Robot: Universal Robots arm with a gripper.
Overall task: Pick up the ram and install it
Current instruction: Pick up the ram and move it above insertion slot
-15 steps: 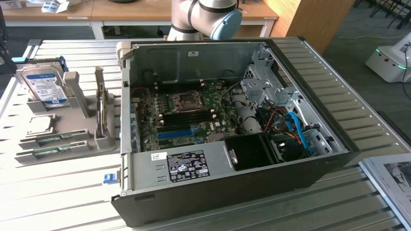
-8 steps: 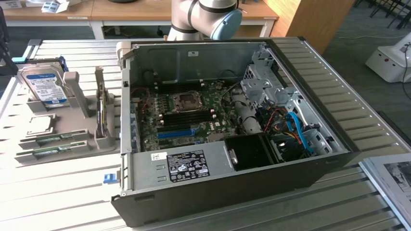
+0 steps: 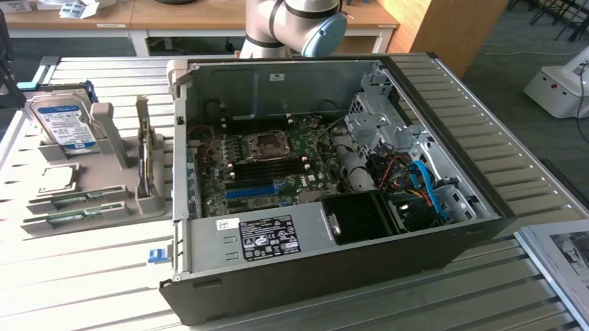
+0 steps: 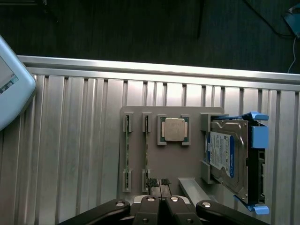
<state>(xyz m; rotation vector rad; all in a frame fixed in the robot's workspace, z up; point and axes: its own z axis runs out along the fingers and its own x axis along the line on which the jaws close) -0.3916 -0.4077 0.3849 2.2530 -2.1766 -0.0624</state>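
Note:
Two thin green ram sticks stand on edge in the grey holder tray, one at the tray's outer side and one beside the CPU. In the exterior view they lie at the tray's near end. My gripper hangs above the tray, shut, its black pads pressed together with nothing between them. Its tips are still well above the tray, far from the sticks. The open computer case shows the motherboard's black memory slots.
A CPU and a hard drive in a blue bracket sit on the same tray. A brownish expansion card stands upright on it. A blue slot strip lies on the motherboard. The arm rises behind the case.

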